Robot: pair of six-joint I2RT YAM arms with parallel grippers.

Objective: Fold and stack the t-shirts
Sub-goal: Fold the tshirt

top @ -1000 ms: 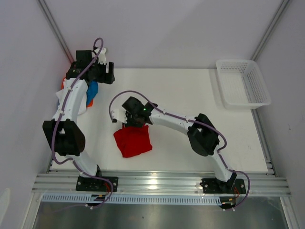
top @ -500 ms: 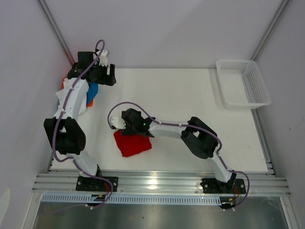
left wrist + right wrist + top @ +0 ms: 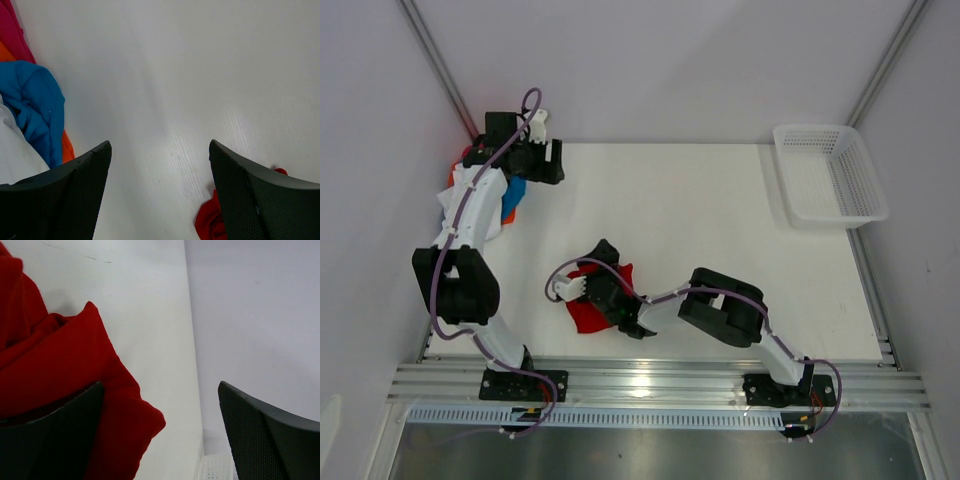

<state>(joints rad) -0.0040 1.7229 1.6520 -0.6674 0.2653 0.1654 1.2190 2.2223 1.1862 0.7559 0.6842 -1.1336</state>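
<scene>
The red t-shirt (image 3: 588,314) lies bunched on the table near the front, left of centre. My right gripper (image 3: 575,290) sits low over it, open. In the right wrist view the red t-shirt (image 3: 60,365) fills the left side and rests against the left finger (image 3: 60,435). The right gripper (image 3: 160,385) holds nothing. The other t-shirts are piled at the table's left edge: blue (image 3: 35,102), pink (image 3: 11,30), orange (image 3: 67,147) and white (image 3: 15,157). My left gripper (image 3: 548,148) hangs open above the back left, its jaws (image 3: 159,145) over bare table.
A white mesh basket (image 3: 828,172) stands at the back right corner. The pile of t-shirts (image 3: 506,198) lies partly under the left arm. The right arm is folded low along the table's front edge.
My right gripper has opened and let go of the red t-shirt. It has turned in place, and the shirt now lies more rumpled. The left arm has hardly moved.
</scene>
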